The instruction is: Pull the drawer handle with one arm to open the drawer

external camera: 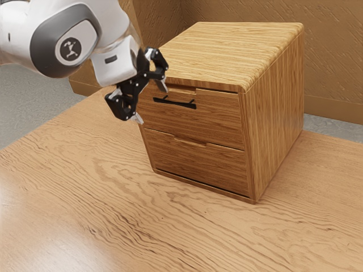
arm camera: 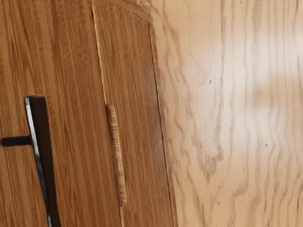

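One handle point(external camera: 174, 103) just beside pincer point(external camera: 151, 104)

In the upper left of the frame the arm point(external camera: 14, 28) is a smooth, glossy white shell of rounded segments. A broad grey band rings its joint cap point(external camera: 71, 50), whose dark round disc carries a small white emblem. Below and to the right, a boxy white hand block point(external camera: 108, 71) bears a short dark slot on its face, and from it springs the black two-finger gripper point(external camera: 151, 103), built of angular linked pieces with pale, silvery fingertips point(external camera: 138, 119).
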{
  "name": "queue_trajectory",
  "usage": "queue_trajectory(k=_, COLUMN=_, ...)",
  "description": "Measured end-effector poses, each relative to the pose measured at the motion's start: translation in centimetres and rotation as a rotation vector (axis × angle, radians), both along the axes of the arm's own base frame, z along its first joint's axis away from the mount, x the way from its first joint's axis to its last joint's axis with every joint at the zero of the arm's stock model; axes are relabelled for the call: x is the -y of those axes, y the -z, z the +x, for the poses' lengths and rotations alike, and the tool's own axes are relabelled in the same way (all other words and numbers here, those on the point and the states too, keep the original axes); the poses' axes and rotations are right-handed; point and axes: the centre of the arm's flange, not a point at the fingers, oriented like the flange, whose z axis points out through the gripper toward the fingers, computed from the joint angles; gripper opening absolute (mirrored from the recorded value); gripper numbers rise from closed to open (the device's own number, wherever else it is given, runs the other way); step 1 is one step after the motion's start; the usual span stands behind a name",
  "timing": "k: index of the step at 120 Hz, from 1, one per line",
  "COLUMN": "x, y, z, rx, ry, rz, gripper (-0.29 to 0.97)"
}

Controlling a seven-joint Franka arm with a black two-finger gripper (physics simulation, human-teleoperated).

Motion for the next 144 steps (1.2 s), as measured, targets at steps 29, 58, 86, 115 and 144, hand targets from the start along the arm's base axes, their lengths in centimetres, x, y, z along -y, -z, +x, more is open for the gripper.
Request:
queue_trajectory(k=29, x=4.5, y=0.1, z=-0.1, rx=0.003, ry=0.092, rz=0.024, gripper=0.66)
queue_trajectory(k=58, x=4.1, y=1.0, z=1.3, rx=0.023, ry=0.096, rz=0.034, gripper=0.66)
queue_trajectory(k=86, x=4.0, y=1.9, z=2.2, rx=0.033, ry=0.104, rz=0.034, gripper=0.66)
queue_trajectory(k=115, x=2.4, y=2.6, z=2.7, rx=0.019, ry=0.078, rz=0.036, gripper=0.66)
queue_trajectory(k=144, x=-0.2, y=3.4, z=2.9, rx=-0.013, ry=0.037, rz=0.050, gripper=0.66)
